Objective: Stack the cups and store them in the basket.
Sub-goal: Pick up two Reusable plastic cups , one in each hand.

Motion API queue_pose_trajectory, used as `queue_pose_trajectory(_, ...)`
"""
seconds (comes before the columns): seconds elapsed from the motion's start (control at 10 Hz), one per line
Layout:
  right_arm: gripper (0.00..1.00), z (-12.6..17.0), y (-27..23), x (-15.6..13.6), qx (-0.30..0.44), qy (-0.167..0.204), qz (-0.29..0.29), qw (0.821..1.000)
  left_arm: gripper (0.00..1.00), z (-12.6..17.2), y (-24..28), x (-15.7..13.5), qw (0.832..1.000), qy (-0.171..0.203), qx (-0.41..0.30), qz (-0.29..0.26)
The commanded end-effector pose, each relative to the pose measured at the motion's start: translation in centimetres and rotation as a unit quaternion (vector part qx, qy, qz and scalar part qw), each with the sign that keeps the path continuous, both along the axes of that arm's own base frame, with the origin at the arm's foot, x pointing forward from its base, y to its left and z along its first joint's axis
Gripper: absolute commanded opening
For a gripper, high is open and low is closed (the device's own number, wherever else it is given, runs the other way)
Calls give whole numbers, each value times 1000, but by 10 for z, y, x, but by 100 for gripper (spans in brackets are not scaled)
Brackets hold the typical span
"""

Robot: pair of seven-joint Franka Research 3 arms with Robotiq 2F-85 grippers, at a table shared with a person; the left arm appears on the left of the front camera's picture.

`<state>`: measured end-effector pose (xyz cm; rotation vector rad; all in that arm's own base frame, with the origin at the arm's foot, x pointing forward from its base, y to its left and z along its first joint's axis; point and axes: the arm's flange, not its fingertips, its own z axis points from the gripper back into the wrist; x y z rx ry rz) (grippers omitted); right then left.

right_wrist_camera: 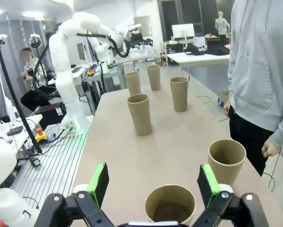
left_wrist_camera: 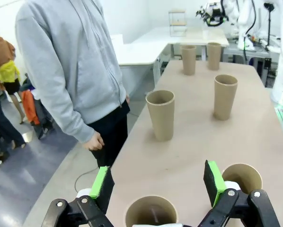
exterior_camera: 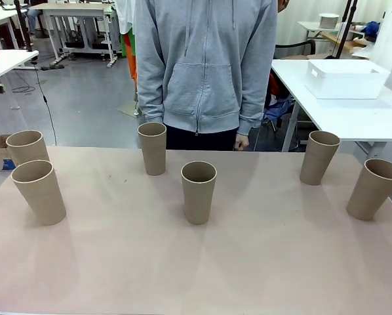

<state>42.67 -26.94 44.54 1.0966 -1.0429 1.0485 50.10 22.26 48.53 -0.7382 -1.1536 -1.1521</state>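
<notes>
- Just off the left end of the table [exterior_camera: 117,275], the left gripper [left_wrist_camera: 158,185] hangs with its green pads spread wide. Nothing is between them and it holds nothing.
- Ahead of its fingers and lower stands the far-left cup [left_wrist_camera: 151,213], mouth up, close to the table's far edge. The near-left cup [left_wrist_camera: 242,177] stands just beside it, toward the robot's side.
- Off the right end, the right gripper [right_wrist_camera: 152,183] is likewise spread to its widest and empty. The near-right cup [right_wrist_camera: 170,204] by the right edge is ahead of it and lower, and the far-right cup [right_wrist_camera: 226,161] stands near that one, toward the far edge.
- Between those pairs, the centre cup [exterior_camera: 199,190] stands mid-table, and the back cup [exterior_camera: 153,147] stands at the far edge, a little left of the middle.
- All six are upright, mouth up and apart; none sits inside another.
- The basket [exterior_camera: 343,88] rests on a separate white table [exterior_camera: 353,121] beyond the far right corner, well apart from every cup. Its inside is hidden.
- A person [exterior_camera: 206,65] in a grey hooded top stands at the far edge, arms down.
- By my reading the task is at its start: no stacking is done and nothing is stored. Left to do: nest all six into one stack, then get it into the basket.
</notes>
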Motion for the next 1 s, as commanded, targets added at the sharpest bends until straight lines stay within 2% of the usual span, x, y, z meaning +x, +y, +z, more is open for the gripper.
queue_pose_trajectory(0.0, 100, -8, -22, 2, 5, -23, 20, 1000, 100, -1, 23, 11, 1000, -14, -25, 9)
queue_pose_trajectory(0.3, 100, -46, -32, 1, 1, -31, 12, 999, 100, -37, 29, 33, 999, -27, -15, -9)
queue_pose_trajectory(0.5, 100, -70, -25, -10, -7, -28, 21, 999, 100, -61, 33, 28, 999, -18, -30, -29)
queue_pose_trajectory(0.6, 100, -75, -21, -12, -4, -16, 10, 1000, 100, -69, 35, 21, 999, -12, -31, -16)
queue_pose_trajectory(0.7, 100, -63, -29, -2, 9, -16, 11, 1000, 100, -62, 28, 32, 1000, -7, -23, -11)
queue_pose_trajectory(0.9, 100, -63, -29, -2, 9, -16, 11, 1000, 100, -62, 28, 32, 1000, -7, -23, -11)
